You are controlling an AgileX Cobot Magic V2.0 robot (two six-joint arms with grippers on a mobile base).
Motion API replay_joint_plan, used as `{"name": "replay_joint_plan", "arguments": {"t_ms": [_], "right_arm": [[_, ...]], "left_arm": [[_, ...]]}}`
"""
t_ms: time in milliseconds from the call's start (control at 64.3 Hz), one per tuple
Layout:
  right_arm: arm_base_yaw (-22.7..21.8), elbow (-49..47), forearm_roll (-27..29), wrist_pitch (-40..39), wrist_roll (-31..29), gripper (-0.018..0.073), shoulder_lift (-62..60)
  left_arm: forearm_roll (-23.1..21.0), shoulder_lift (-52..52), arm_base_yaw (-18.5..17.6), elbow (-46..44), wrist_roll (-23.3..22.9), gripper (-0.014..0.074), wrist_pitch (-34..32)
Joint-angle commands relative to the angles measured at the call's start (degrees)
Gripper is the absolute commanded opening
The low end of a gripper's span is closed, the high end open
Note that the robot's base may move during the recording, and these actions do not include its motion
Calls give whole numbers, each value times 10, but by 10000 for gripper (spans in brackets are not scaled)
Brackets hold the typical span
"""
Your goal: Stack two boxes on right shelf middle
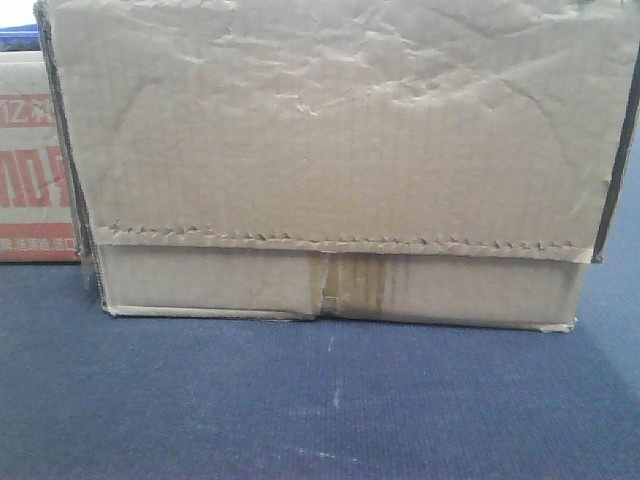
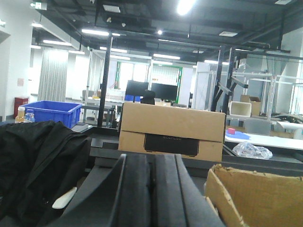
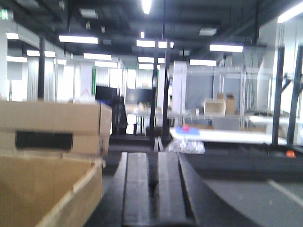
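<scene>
One box (image 1: 330, 160), a plain brown carton with a wrinkled face, a zigzag-edged flap and a clear tape strip, fills the front view and rests on a dark blue-grey surface (image 1: 320, 400). Its torn cardboard edge (image 2: 255, 196) shows low on the right of the left wrist view, just right of my left gripper (image 2: 151, 158), whose jaws are shut with nothing between them. The same carton's rim (image 3: 47, 189) lies low on the left of the right wrist view, just left of my right gripper (image 3: 152, 158), also shut and empty. The shelf is out of view.
A second brown carton with a black patch (image 2: 170, 132) stands farther back, also seen at the left (image 3: 47, 127). Black cloth (image 2: 33, 161) and a blue bin (image 2: 49, 111) lie left. A red-printed carton (image 1: 30, 180) stands behind the box.
</scene>
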Motion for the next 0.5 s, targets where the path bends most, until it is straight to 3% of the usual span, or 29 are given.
{"name": "replay_joint_plan", "arguments": {"t_ms": [0,140,249,295,404,482], "right_arm": [[0,-68,0,52,-4,-160,39],[0,-156,0,101,-4,-25,128],[0,-200,0,116,-4,204,190],[0,-211,0,113,-4,344,217],[0,-217,-2,93,-4,568,262],[0,-217,-11,62,-4,570,293]], "left_arm": [[-1,57,0,-91,0,-22,82],[19,161,0,-195,0,246,162],[25,225,-10,-239,0,437,186],[30,250,-23,-249,0,493,183],[31,295,-52,-262,0,550,187],[26,339,-66,-280,0,552,213]]}}
